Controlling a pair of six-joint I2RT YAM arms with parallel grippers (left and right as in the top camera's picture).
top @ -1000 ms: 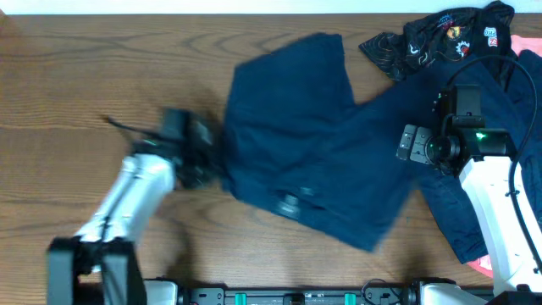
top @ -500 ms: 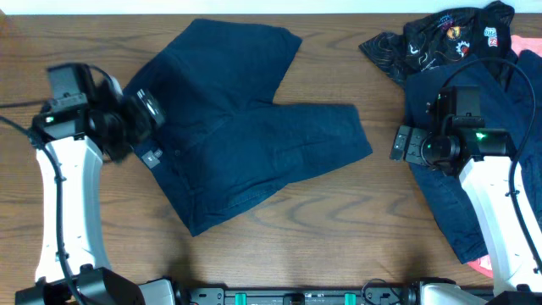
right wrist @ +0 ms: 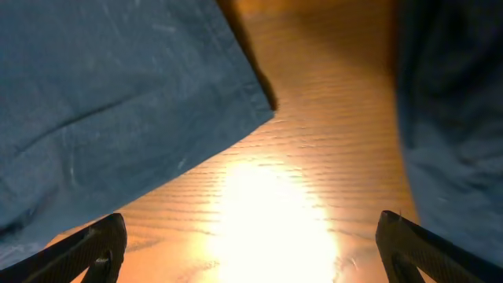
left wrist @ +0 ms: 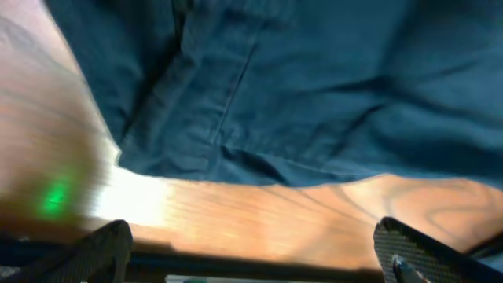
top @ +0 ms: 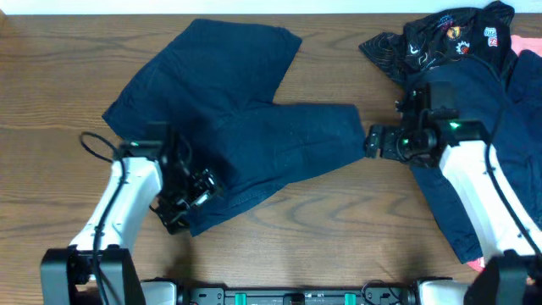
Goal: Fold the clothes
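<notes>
Swung down to the lower corner of the navy garment (top: pixel 246 135) with the left pincer (top: pixel 191 198); nudged leftward with the right pincer (top: pixel 371 141). Spread flat on the table (top: pixel 51 85) between both, hems just ahead of each. Gaping wide, gripping nothing. Off behind the right pincer, a black printed garment (top: pixel 440 38).

A brown wood-grain table (top: pixel 59 93) is shown bearing several garments. A navy garment (top: pixel 246 127) is spread flat across its middle, its two legs splayed apart. A black garment (top: pixel 440 38) with white lines and colourful patches is bunched at the far right corner. Just beside it, more navy cloth (top: pixel 508 119) is heaped along the right edge, and a coral-pink garment (top: pixel 518 41) is partly seen there.
</notes>
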